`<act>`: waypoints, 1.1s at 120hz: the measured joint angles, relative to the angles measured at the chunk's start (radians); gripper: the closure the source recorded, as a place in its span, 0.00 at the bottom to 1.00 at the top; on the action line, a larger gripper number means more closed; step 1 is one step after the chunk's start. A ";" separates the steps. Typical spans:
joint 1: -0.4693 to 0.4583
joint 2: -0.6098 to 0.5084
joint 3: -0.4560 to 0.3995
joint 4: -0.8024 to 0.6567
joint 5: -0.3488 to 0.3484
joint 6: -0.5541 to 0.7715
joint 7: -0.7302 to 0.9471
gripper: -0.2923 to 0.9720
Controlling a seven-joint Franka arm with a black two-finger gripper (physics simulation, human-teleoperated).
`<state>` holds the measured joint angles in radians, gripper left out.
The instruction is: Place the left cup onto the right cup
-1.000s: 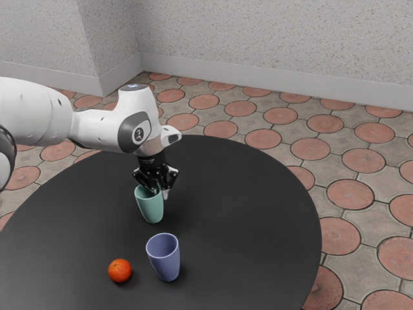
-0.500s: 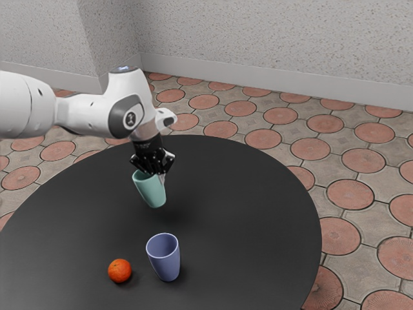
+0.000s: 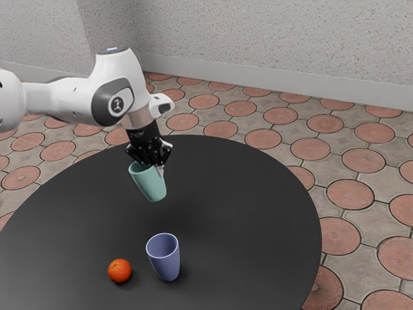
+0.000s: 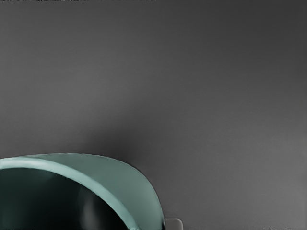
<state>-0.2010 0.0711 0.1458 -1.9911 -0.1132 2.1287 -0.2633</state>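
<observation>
The black fingers (image 3: 158, 168) are closed on the green cup (image 3: 150, 183). They pinch it at its rim, on the side that is higher up. The cup hangs right under the fingers. It is up in the air and does not touch the counter (image 3: 251, 206). It is tilted: its open top leans toward the exterior view's left and its bottom points down and to the exterior view's right. A soft shadow lies on the counter below it.

The white arm (image 3: 64, 100) comes in from the exterior view's left.

The blue cup (image 3: 163, 256) stands upright on the counter with its open top up. It is well apart from the green cup, closer to the counter's front edge. An orange (image 3: 119, 270) lies near the blue cup, on the exterior view's left of it, not touching it.

In the wrist view, the green cup's rim (image 4: 120, 179) curves close under the hand, and its inside looks dark. The dark counter (image 4: 192, 86) lies behind it.
</observation>
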 joint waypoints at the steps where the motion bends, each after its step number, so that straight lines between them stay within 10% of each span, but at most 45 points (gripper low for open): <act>1: 0.000 -0.003 -0.001 0.000 0.000 -0.001 0.000 0.85; 132: 0.012 -0.277 -0.226 -0.263 0.000 -0.046 -0.027 0.85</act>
<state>-0.1892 -0.2063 -0.0802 -2.2540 -0.1129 2.0829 -0.2904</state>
